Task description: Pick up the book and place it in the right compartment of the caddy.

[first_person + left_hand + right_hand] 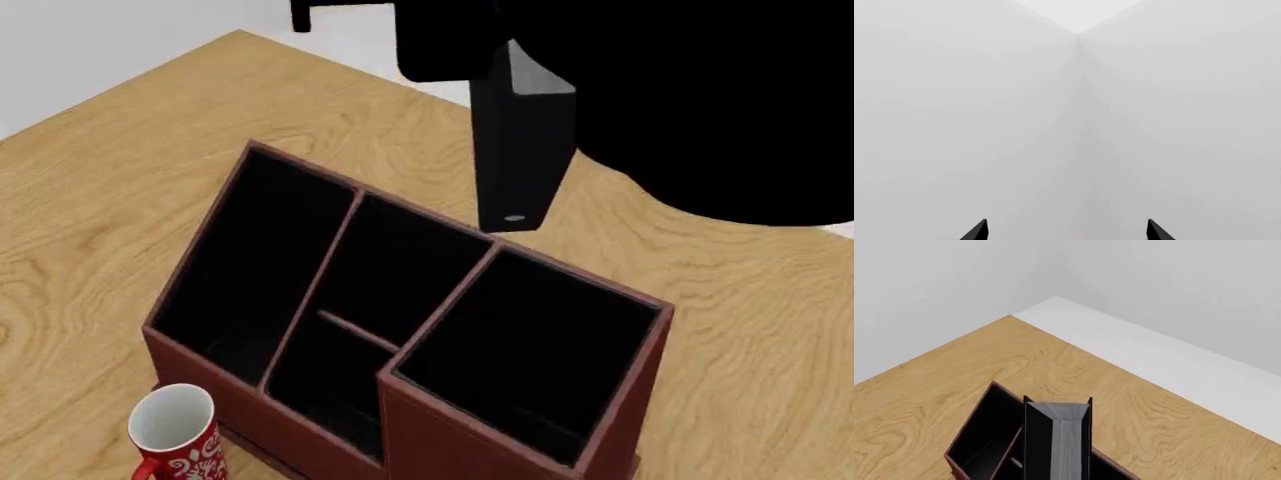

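1. From the head view I saw the book (523,140) hanging upright in the air above the table (120,200), its lower end just past the far wall of the caddy (427,330); a tiny pale mark showed near its lower corner.
2. My right arm filled the upper right of that view as a black mass; the book's top disappeared into it, so it looked held there; the fingers themselves were hidden, and I could not tell how wide the right gripper stood.
3. The right wrist view looked down along the book (1057,440); grey page edges ran between two black covers, with the caddy (984,440) below it.
4. The right compartment (534,350), the taller squarish one, sat nearest the book; its black lining was bare.
5. The left gripper (1067,231) faced a plain white corner of walls; two black fingertips (977,231) stood well apart with nothing between them.
6. A red mug (176,435) with a white inside stood just beside the caddy's near left corner.
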{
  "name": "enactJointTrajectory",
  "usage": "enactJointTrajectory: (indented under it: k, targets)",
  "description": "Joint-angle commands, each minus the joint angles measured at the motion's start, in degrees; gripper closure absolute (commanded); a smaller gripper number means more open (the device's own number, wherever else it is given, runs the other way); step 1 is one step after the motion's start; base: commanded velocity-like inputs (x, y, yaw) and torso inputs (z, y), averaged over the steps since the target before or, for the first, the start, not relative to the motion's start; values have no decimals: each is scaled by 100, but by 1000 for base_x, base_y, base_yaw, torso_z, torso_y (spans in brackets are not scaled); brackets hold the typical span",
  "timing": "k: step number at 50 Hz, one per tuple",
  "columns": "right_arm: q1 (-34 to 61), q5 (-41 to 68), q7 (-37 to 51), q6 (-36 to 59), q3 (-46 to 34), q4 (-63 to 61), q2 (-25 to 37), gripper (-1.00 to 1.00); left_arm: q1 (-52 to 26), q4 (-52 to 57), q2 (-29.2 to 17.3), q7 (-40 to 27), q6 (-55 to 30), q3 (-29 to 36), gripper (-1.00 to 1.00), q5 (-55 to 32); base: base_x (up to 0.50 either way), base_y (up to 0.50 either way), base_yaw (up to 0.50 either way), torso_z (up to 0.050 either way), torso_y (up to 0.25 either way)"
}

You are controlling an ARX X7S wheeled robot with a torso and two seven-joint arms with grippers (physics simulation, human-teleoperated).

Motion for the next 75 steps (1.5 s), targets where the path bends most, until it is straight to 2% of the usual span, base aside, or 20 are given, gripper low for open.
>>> enactJointTrajectory:
  k: [1, 15, 32, 48, 75]
  targets:
    - [110, 66, 11, -179, -456, 75, 293, 100, 36, -31, 10, 26, 96, -57, -100, -90, 0, 0, 0, 0, 0]
    - [-156, -40, -179, -509, -794, -224, 567, 100, 44, 2, -9, 22, 118, -37, -100, -133, 0, 0, 0, 1, 1]
    - [-539, -352, -591, -670, -929, -261, 581, 100, 91, 23, -31, 6, 149, -54, -100, -158, 0, 0, 0, 0, 1]
    - [-612, -298, -623, -576, -1140, -257, 580, 100, 99, 28, -52, -22, 171, -64, -100, -173, 0, 0, 0, 1, 1]
    - [-975, -750, -1308, -382, -1290, -72, 545, 100, 50, 67, -117, -106, 76, 95, -100, -62, 0, 0, 0, 0, 1]
